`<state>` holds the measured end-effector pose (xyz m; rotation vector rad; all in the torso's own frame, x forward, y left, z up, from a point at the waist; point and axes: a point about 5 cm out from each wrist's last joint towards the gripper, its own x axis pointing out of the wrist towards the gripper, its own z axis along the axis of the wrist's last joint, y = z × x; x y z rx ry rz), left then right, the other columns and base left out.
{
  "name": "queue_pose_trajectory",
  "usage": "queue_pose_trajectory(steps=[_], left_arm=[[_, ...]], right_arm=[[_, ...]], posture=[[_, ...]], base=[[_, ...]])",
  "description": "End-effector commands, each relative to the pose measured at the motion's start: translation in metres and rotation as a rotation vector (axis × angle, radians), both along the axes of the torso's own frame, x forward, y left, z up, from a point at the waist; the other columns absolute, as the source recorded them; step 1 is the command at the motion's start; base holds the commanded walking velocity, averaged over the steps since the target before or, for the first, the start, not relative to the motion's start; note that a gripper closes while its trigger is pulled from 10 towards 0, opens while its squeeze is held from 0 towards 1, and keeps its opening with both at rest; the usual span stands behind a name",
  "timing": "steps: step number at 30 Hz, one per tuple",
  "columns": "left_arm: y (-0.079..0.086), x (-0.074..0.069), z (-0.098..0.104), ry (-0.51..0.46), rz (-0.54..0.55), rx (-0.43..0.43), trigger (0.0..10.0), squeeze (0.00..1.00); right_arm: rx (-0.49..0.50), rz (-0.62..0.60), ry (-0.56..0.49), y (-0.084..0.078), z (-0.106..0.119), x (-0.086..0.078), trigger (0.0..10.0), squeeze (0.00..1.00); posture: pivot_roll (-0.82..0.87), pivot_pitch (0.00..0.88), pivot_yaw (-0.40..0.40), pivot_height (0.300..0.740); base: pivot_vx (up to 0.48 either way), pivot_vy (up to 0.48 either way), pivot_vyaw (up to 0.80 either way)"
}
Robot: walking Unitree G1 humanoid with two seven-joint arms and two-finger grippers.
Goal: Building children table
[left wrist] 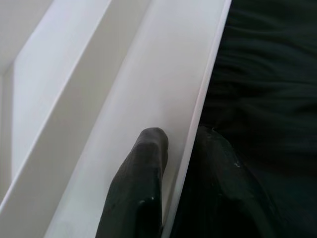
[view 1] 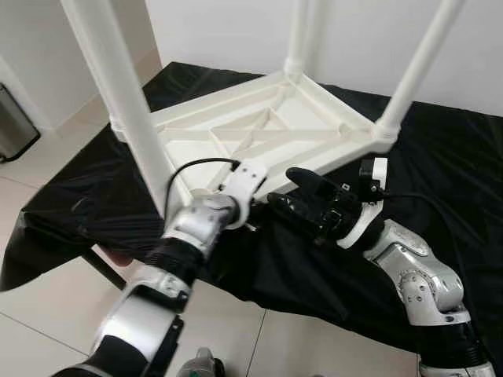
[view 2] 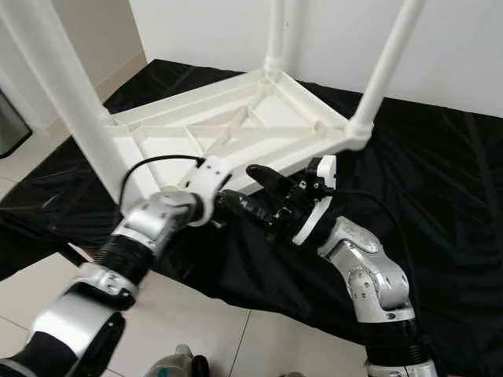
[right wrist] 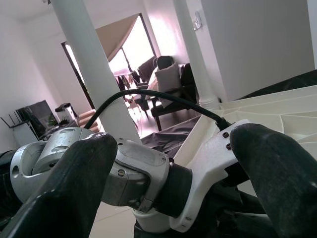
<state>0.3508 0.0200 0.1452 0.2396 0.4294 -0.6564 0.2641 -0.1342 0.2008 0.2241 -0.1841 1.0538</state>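
We found the left gripper (left wrist: 173,198) pinching the near rim of the upturned white table top (view 1: 267,129): in the left wrist view one black finger (left wrist: 136,193) lay against the inner face of the rim and the other sat on the outer side, against the black cloth (view 1: 448,157). From the head cameras its fingers were hidden behind its own white wrist housing, at the near edge of the table top.

The right gripper (view 1: 302,196) had its two fingers spread apart, holding nothing. It hovered just beside the left wrist, at the near edge of the table top, and its wrist view looked straight past both fingertips (right wrist: 277,168) at the silver and white left forearm (right wrist: 124,173) with its black cable.

The children's table lay upside down on the cloth, which draped a low surface, ribbed underside facing up. Four white legs (view 1: 118,86) stood up from its corners; the nearest rose just beside the left arm. Pale floor tiles (view 1: 47,314) showed around the cloth, and a dark bin (view 1: 12,122) stood by the wall at the far left.
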Motion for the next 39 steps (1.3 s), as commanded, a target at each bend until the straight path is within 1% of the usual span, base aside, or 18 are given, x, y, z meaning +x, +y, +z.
queue_pose_trajectory(steps=[1, 2, 3, 4, 7, 12, 13, 15, 16, 17, 18, 21, 22, 26, 30, 36, 37, 39], left_arm=[[-0.028, -0.001, 0.030, -0.107, -0.079, -0.083, 0.0, 0.00], [-0.038, -0.004, 0.033, -0.120, -0.124, -0.079, 0.0, 0.00], [-0.038, -0.004, 0.033, -0.120, -0.124, -0.079, 0.0, 0.00], [-0.045, -0.006, 0.036, -0.131, -0.154, -0.074, 0.0, 0.00], [-0.074, -0.017, 0.045, -0.163, -0.268, -0.066, 0.0, 0.00], [-0.089, -0.023, 0.048, -0.177, -0.305, -0.070, 0.0, 0.00], [-0.100, -0.027, 0.053, -0.192, -0.330, -0.075, 0.0, 0.00], [-0.106, -0.030, 0.055, -0.200, -0.351, -0.076, 0.0, 0.00], [-0.109, -0.032, 0.056, -0.209, -0.370, -0.072, 5.3, 0.00], [-0.109, -0.032, 0.056, -0.209, -0.370, -0.072, 5.3, 0.00], [-0.111, -0.033, 0.057, -0.215, -0.380, -0.069, 10.0, 0.00], [-0.109, -0.032, 0.054, -0.212, -0.393, -0.058, 10.0, 0.00], [-0.105, -0.030, 0.052, -0.202, -0.387, -0.059, 10.0, 1.00], [-0.098, -0.025, 0.050, -0.192, -0.377, -0.065, 10.0, 1.00], [-0.093, -0.022, 0.056, -0.220, -0.384, -0.070, 10.0, 1.00], [-0.074, -0.020, 0.070, -0.330, -0.442, -0.048, 10.0, 1.00], [-0.071, -0.020, 0.072, -0.346, -0.452, -0.049, 10.0, 0.00], [-0.068, -0.022, 0.074, -0.364, -0.465, -0.049, 10.0, 0.00]], right_arm=[[-0.003, 0.004, 0.001, 0.003, -0.001, 0.001, 10.0, 0.00], [0.000, 0.008, 0.002, 0.004, -0.001, 0.001, 10.0, 0.00], [0.000, 0.008, 0.002, 0.004, -0.001, 0.001, 10.0, 0.00], [0.002, 0.011, 0.002, 0.005, -0.001, 0.002, 10.0, 0.00], [0.007, 0.015, -0.002, 0.008, -0.001, 0.002, 10.0, 0.00], [0.007, 0.010, -0.001, 0.008, -0.001, 0.002, 10.0, 0.00], [0.008, 0.007, -0.001, 0.009, -0.002, 0.002, 10.0, 0.00], [0.008, 0.005, -0.001, 0.009, -0.002, 0.002, 10.0, 0.00], [0.009, 0.004, -0.001, 0.009, -0.002, 0.002, 10.0, 0.00], [0.009, 0.004, -0.001, 0.009, -0.002, 0.002, 10.0, 0.00], [0.009, 0.003, -0.001, 0.009, -0.002, 0.002, 10.0, 0.00], [0.010, -0.001, -0.001, 0.009, -0.002, 0.002, 10.0, 0.00], [0.011, -0.004, 0.000, 0.008, -0.003, 0.002, 10.0, 0.00], [0.011, -0.008, 0.000, 0.008, -0.003, 0.002, 10.0, 0.00], [0.015, -0.005, -0.002, 0.008, -0.003, 0.003, 10.0, 0.00], [0.018, 0.000, -0.002, 0.010, -0.003, 0.005, 10.0, 0.00], [0.019, 0.001, -0.001, 0.010, -0.003, 0.005, 10.0, 0.00], [0.020, 0.001, -0.002, 0.010, -0.003, 0.005, 10.0, 0.00]], posture=[[0.04, 0.060, 0.045, 0.740], [0.04, 0.056, 0.047, 0.740], [0.04, 0.056, 0.047, 0.740], [0.04, 0.056, 0.047, 0.740], [0.04, 0.053, 0.057, 0.740], [0.03, 0.053, 0.063, 0.740], [0.03, 0.049, 0.065, 0.740], [0.03, 0.049, 0.067, 0.740], [0.02, 0.046, 0.070, 0.740], [0.02, 0.046, 0.070, 0.740], [0.02, 0.046, 0.070, 0.740], [0.02, 0.043, 0.073, 0.740], [0.02, 0.041, 0.072, 0.740], [0.03, 0.040, 0.070, 0.740], [0.03, 0.041, 0.069, 0.740], [0.05, 0.046, 0.061, 0.740], [0.05, 0.046, 0.060, 0.740], [0.05, 0.046, 0.060, 0.740]], base=[[0.000, 0.000, 0.00], [0.000, 0.000, 0.00], [0.000, 0.000, 0.00], [0.000, 0.000, 0.00], [0.000, 0.000, 0.00], [0.000, 0.000, 0.00], [0.000, 0.000, 0.00], [0.000, 0.000, 0.00], [0.000, 0.000, 0.00], [0.000, 0.000, 0.00], [0.000, 0.000, 0.00], [0.000, 0.000, 0.00], [0.000, 0.000, 0.00], [0.000, 0.000, 0.00], [0.000, 0.000, 0.00], [0.000, 0.000, 0.00], [0.000, 0.000, 0.00], [0.000, 0.000, 0.00]])
